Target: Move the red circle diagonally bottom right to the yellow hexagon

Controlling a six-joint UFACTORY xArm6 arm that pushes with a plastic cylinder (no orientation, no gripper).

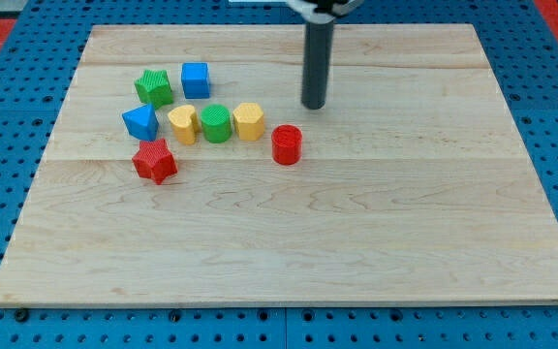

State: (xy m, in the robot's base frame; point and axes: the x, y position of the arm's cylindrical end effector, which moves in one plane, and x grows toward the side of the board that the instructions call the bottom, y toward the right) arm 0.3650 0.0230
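- Wooden board lies on a blue pegboard surface; all blocks sit in the board's upper-left half.
- My tip rests on the board toward the view's top, right of the block cluster. No jaws on this tool: it is a plain dark rod, holding nothing, touching no block.
- Red circle stands alone, below and slightly left of my tip, with a clear gap of bare wood between them.
- Yellow hexagon sits up and to the left of the red circle, near it but apart; a narrow strip of board shows between the two.
- Green circle is just left of the yellow hexagon, the two nearly touching.
- Yellow heart-like block is just left of the green circle, close beside it; exact shape hard to make out.
- Blue triangle is left of that yellow block, near it.
- Red star lies below the blue triangle, the lowest block in the cluster.
- Green star is above the blue triangle; blue cube is just to its right, apart from it.
- Right half and bottom of the board hold only bare wood grain.
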